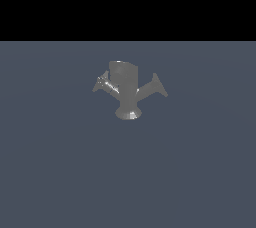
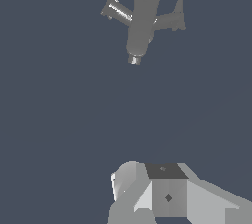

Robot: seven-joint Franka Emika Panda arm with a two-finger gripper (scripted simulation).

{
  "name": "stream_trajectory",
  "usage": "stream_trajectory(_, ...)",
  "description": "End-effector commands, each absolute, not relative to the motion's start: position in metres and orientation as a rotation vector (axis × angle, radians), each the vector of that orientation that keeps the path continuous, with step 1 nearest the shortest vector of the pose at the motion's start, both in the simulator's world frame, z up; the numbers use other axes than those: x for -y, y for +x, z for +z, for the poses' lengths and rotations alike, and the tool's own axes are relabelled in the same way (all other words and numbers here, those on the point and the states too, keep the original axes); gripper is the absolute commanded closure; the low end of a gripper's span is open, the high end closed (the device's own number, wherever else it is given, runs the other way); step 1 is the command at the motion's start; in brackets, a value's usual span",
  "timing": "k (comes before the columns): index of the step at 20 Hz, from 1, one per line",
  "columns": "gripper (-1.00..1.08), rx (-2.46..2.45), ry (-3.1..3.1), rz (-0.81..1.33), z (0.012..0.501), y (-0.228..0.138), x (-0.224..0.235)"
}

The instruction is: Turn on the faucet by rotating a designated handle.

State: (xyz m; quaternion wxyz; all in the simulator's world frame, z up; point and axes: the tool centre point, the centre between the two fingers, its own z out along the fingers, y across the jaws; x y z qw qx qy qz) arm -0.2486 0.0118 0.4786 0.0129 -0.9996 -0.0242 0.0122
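On the flat blue-grey floor (image 1: pixel 60 172) stands the faucet (image 1: pixel 125 89), upright on its round foot. Its smooth handle (image 1: pixel 155 87) angles out from the body toward the exterior view's right; a knobbly arm (image 1: pixel 103 84) juts from the opposite side. Well apart from the faucet hangs the gripper (image 2: pixel 165 196), touching nothing; whether its fingers are spread I cannot tell.

Your arm does not appear in the exterior view at all. In the wrist view, only the pale grey, blocky claw (image 2: pixel 170 196) shows, at the six o'clock edge of the frame. It has a rounded lobe on one side and angular faceted faces on the other. Whether its jaws are parted or closed cannot be told. It touches nothing.
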Motion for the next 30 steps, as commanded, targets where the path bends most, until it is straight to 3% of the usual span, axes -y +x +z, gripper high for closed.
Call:
stream_trajectory(1,0.37,0.084,-3.114,0.096,0.464,-0.251,-0.013)
stream_trajectory(3,0.08,0.071,-3.069,0.232,0.426,-0.248,-0.021)
stream_trajectory(6,0.00,-0.009,-3.089,0.272,0.385,-0.225,0.026)
stream_trajectory(7,0.11,-0.061,-3.074,0.310,0.360,-0.224,0.033)
stream_trajectory(10,0.12,-0.215,-3.000,0.318,0.328,-0.204,0.022)
stream_trajectory(13,0.21,-0.371,-2.985,0.281,0.312,-0.180,0.059)
stream_trajectory(14,0.35,-0.307,-3.019,0.246,0.310,-0.162,0.051)
stream_trajectory(15,0.49,-0.448,-2.976,0.226,0.301,-0.156,0.086)
stream_trajectory(16,0.49,-0.452,-2.975,0.225,0.301,-0.156,0.087)
stream_trajectory(17,0.74,-0.542,-2.983,0.217,0.292,-0.150,0.105)
stream_trajectory(18,0.77,-0.476,-3.042,0.148,0.299,-0.118,0.079)
stream_trajectory(20,0.71,-0.583,-3.067,0.108,0.283,-0.100,0.108)
stream_trajectory(21,0.71,-0.578,-3.025,0.145,0.260,-0.096,0.077)
stream_trajectory(22,0.48,-0.716,-2.968,0.125,0.249,-0.088,0.087)
stream_trajectory(23,0.48,-0.718,-2.967,0.124,0.249,-0.088,0.088)
stream_trajectory(24,0.25,-0.716,-2.985,0.112,0.239,-0.078,0.085)
stream_trajectory(25,-0.17,-0.831,-2.950,0.132,0.217,-0.084,0.097)
stream_trajectory(26,-0.13,-0.926,-2.918,0.094,0.214,-0.076,0.133)
stream_trajectory(27,-0.42,-0.889,-2.915,0.094,0.201,-0.058,0.082)
stream_trajectory(28,-0.45,-1.005,-2.882,0.025,0.203,-0.044,0.123)
stream_trajectory(30,-0.57,-1.182,-2.809,0.047,0.184,-0.057,0.157)
